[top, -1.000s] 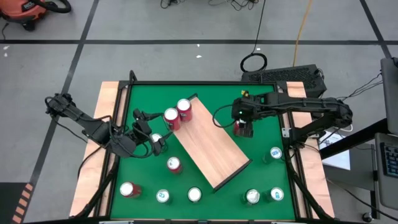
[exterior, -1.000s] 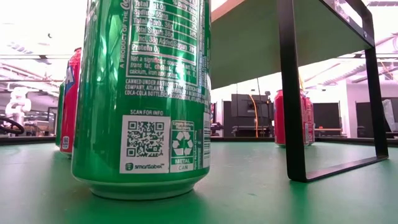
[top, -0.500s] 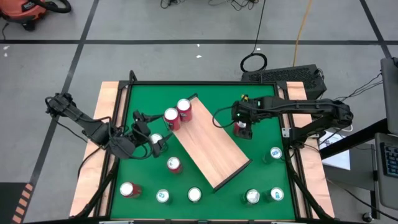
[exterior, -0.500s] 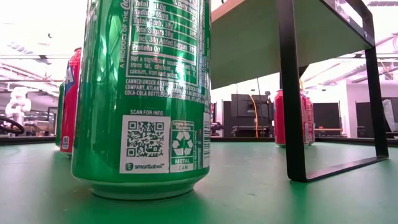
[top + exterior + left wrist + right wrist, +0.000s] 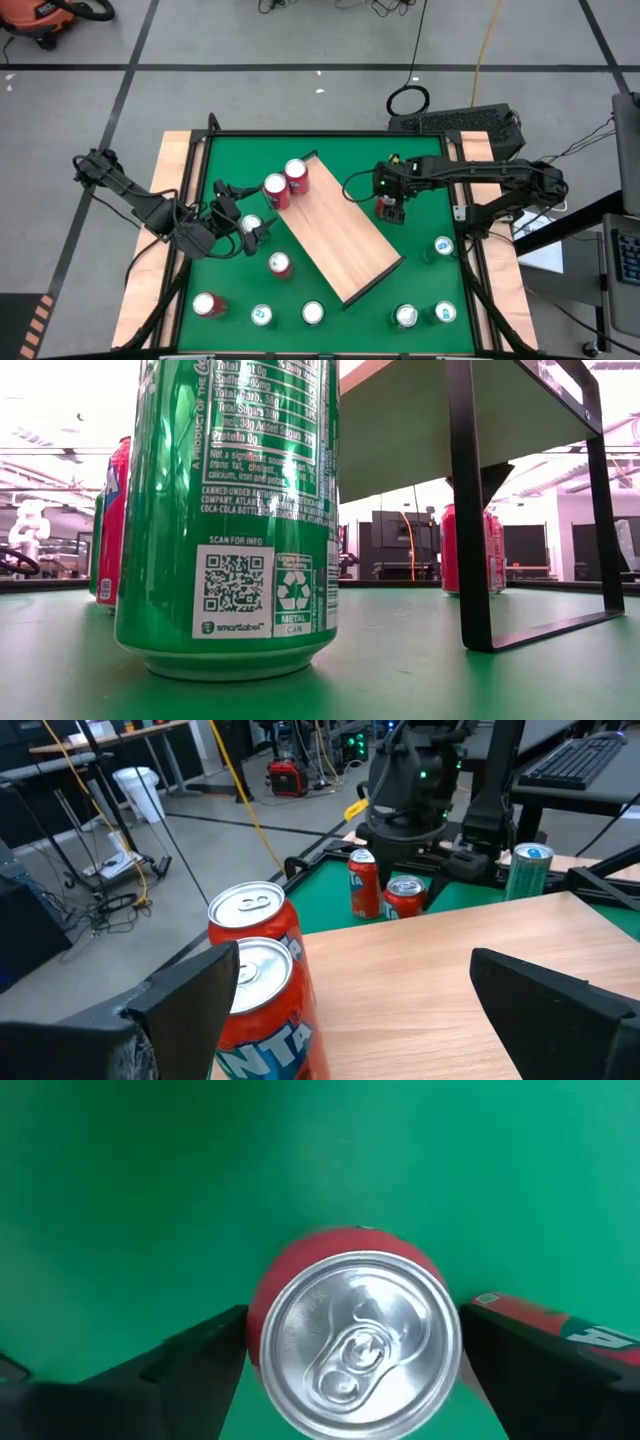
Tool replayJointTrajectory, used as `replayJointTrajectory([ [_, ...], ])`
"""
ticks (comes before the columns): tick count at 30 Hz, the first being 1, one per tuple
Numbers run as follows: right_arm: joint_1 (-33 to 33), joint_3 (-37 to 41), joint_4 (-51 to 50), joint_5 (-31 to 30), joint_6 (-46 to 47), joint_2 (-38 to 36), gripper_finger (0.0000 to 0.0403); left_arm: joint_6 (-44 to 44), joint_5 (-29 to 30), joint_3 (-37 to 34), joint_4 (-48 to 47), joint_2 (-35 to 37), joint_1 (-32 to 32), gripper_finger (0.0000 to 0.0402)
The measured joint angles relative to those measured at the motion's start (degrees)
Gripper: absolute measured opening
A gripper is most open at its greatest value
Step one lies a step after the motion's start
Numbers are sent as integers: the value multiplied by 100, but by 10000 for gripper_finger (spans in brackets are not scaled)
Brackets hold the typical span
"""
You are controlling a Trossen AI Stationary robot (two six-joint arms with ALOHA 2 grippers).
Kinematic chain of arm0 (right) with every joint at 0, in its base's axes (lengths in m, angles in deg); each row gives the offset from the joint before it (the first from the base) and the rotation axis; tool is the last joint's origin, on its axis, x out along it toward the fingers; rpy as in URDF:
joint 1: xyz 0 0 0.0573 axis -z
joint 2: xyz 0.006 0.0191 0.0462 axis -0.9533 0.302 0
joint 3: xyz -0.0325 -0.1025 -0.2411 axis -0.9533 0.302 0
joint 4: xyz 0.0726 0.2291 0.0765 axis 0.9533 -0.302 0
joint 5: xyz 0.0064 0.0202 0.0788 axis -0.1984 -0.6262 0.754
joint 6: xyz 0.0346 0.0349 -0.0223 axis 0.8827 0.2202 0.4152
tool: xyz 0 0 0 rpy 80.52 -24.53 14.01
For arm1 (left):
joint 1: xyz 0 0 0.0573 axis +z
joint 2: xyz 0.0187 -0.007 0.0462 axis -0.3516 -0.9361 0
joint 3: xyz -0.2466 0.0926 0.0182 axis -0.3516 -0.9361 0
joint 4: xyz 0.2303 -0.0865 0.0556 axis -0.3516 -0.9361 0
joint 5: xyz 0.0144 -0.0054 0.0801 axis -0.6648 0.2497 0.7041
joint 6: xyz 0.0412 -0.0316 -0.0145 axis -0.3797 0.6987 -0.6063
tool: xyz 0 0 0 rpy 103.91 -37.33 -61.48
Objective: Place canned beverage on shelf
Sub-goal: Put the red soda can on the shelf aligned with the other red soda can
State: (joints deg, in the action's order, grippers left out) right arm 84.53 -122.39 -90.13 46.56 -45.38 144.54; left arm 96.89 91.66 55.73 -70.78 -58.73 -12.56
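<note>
The light wood shelf stands slantwise on the green table, with two red cans upright on its far end. My right gripper points down over a red can standing on the table beside the shelf's right side. It is open, one finger on each side of the can's top; I cannot tell whether they touch it. A second red can stands right beside it. My left gripper is open and empty at the shelf's left side, level with the board, next to the shelf's cans.
Loose cans stand on the table: red ones, a silver-topped one by my left gripper, several green ones along the near edge and one at the right. A green can and a shelf leg fill the low view.
My right gripper has gone down toward the red can beside the shelf; its dark tip now shows behind the shelf leg in the low view. The cans and the shelf have stayed in place.
</note>
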Motion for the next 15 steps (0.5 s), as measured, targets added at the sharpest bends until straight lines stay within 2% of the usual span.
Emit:
replayJointTrajectory([
  [8,107,29,10,20,143,-1,292,4,0,0,0,0,0,398],
  [15,74,18,-42,13,-13,-5,289,54,0,0,4,-29,0,398],
])
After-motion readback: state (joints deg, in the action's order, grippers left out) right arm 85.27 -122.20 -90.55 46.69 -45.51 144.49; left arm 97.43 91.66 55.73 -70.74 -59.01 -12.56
